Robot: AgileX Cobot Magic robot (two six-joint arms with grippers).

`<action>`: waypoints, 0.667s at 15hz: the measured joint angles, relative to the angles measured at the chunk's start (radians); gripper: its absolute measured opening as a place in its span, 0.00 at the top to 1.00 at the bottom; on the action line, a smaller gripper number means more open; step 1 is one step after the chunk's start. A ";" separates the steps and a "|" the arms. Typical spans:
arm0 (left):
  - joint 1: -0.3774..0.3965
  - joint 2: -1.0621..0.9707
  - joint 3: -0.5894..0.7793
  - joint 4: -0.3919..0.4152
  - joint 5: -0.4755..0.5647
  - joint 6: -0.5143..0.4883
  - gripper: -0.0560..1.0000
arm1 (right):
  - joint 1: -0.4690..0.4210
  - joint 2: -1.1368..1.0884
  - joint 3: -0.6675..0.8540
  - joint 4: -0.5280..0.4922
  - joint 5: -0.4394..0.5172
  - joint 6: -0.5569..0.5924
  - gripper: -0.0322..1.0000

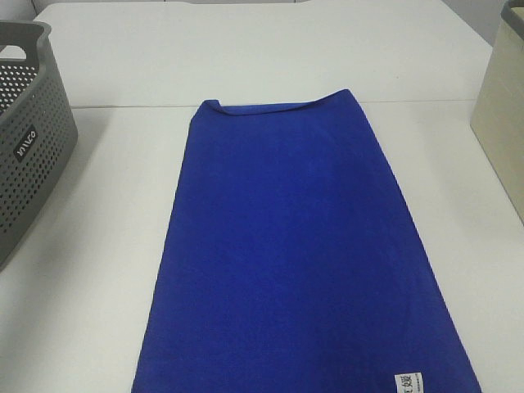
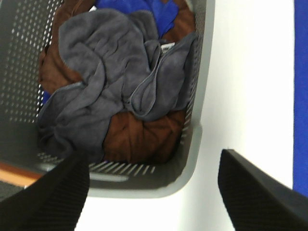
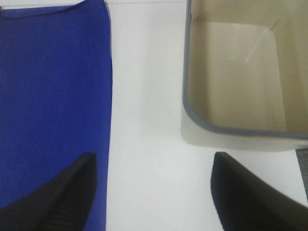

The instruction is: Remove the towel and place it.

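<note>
The towel [image 1: 295, 246] is a deep blue cloth lying flat and lengthwise on the white table, with a small white tag [image 1: 407, 382] at its near right corner and its far edge slightly curled. Neither gripper appears in the high view. In the left wrist view my left gripper [image 2: 153, 159] is open and empty above the near end of the grey basket [image 2: 202, 96], with the towel [image 2: 301, 96] a thin strip off to the side. My right gripper [image 3: 154, 156] is open and empty over bare table beside the towel's [image 3: 53, 96] long edge.
The grey perforated basket [image 1: 33, 155] stands at the table's left edge and holds crumpled grey cloth [image 2: 106, 72], brown cloth [image 2: 144, 134] and a bit of blue cloth [image 2: 144, 7]. A beige bin [image 1: 503, 123] with a grey rim [image 3: 231, 130] stands at the right, empty inside.
</note>
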 joint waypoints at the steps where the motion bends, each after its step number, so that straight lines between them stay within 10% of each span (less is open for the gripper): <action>1: 0.000 -0.084 0.074 0.028 -0.004 -0.013 0.29 | 0.000 -0.080 0.087 0.000 0.000 0.000 0.32; 10: 0.000 -0.689 0.626 0.089 -0.207 -0.028 0.29 | 0.000 -0.715 0.578 -0.006 0.001 -0.022 0.32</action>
